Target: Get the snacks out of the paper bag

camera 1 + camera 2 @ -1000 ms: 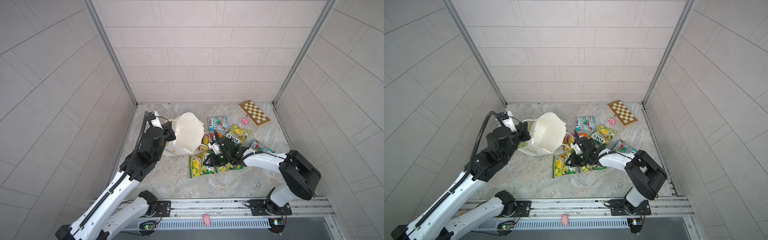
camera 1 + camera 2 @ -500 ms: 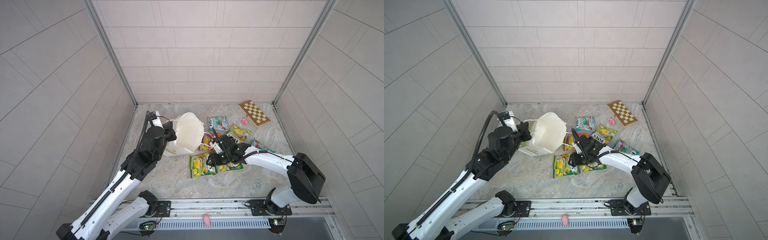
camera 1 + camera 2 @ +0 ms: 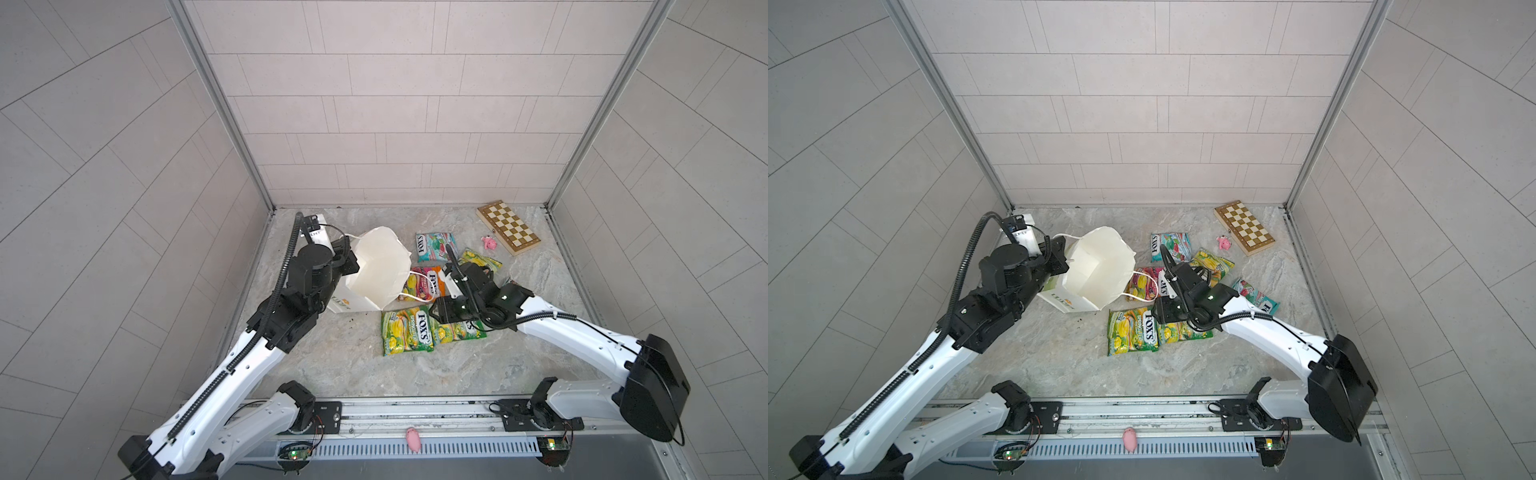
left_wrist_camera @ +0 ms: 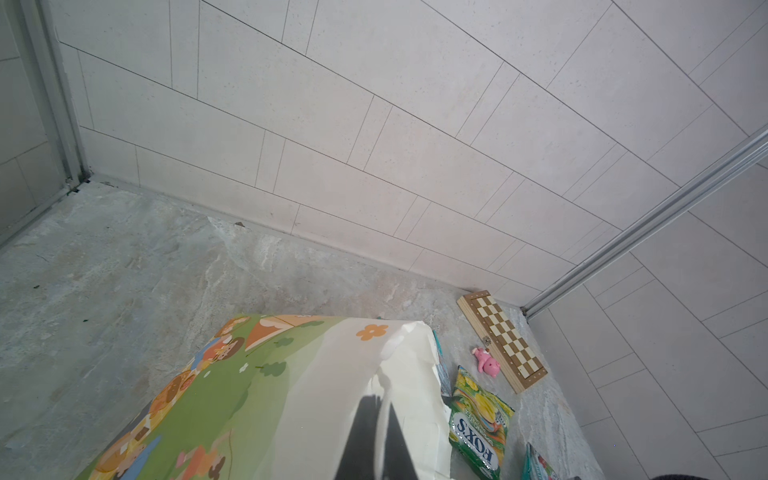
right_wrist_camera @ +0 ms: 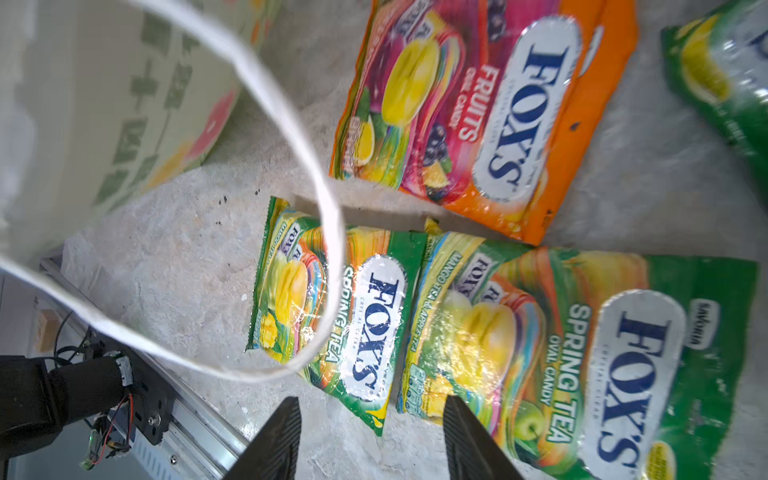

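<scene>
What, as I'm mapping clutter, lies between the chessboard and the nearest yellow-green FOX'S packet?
A small pink toy figure lies there, nearer the chessboard than the yellow-green FOX'S packet; both top views show it.

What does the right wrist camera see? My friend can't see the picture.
An open, empty claw hovers above two FOX'S candy packets side by side on a stone table: a bigger-looking green packet and a smaller-looking green packet. An orange-pink packet lies beyond them, and the paper bag's white cord handle loops across the front.

FOX'S SPRING TEA: green packet; FOX'S FRUITS: orange packet.
</scene>
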Motion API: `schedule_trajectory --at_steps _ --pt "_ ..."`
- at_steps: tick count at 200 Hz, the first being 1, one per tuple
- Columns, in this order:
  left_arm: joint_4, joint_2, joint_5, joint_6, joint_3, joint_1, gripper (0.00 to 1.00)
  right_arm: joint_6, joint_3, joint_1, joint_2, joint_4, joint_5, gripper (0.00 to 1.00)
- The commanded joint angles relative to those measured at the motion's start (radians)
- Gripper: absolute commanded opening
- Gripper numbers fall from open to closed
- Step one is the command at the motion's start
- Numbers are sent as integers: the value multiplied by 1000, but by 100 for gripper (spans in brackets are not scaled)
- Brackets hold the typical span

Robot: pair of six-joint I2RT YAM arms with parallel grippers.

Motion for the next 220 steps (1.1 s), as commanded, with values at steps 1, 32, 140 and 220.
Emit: schedule_trajectory --at_steps 1,32,140,220 --pt "61 23 54 -21 55 -3 0 -4 -49 -42 -76 -17 27 57" --pt "93 65 93 -36 88 -3 0 -3 -104 -139 -177 -3 -28 57" --pt "269 242 331 -65 189 100 0 -23 -165 -268 -267 -39 -87 57" --pt "548 396 656 -293 98 340 0 -34 -174 -277 -268 -50 -79 57"
